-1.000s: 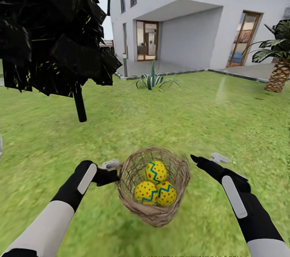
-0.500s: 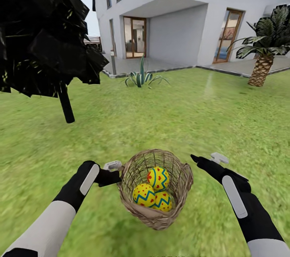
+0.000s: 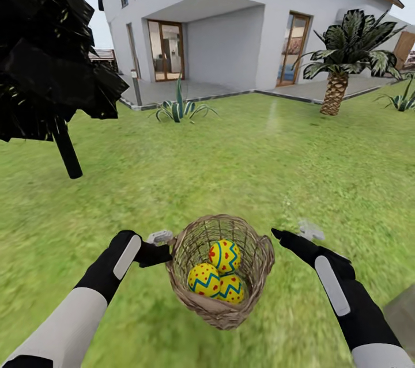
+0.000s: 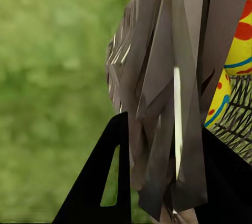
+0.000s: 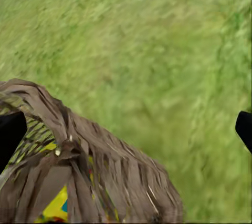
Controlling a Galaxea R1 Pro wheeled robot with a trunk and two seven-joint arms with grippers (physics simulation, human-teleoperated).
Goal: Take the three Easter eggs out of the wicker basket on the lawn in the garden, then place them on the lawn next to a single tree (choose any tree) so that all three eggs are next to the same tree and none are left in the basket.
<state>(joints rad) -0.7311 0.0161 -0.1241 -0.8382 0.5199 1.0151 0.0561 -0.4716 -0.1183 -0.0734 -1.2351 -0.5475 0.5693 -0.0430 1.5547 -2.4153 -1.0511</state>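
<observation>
Three yellow Easter eggs with blue zigzags and red marks (image 3: 225,255) (image 3: 203,280) (image 3: 232,288) lie inside the brown wicker basket (image 3: 256,261). The basket hangs above the lawn (image 3: 230,172), and my left gripper (image 3: 167,250) is shut on its left rim handle. The left wrist view shows that gripper (image 4: 165,182) clamped on the basket's weave (image 4: 157,77), with an egg (image 4: 239,50) behind it. My right gripper (image 3: 293,232) stands open just right of the basket without touching it. In the right wrist view the right gripper (image 5: 128,129) hovers over the basket's rim (image 5: 105,171).
A tree with dark foliage and a straight trunk (image 3: 67,152) stands at the far left. A white house (image 3: 230,11), a spiky plant (image 3: 178,109) and a palm (image 3: 334,91) lie ahead. A grey upright object (image 3: 403,310) shows at the lower right.
The camera has swung right, so the tree, house and palm have slid left in the picture. The basket stays held in the left gripper, and the eggs have shifted slightly inside it.
</observation>
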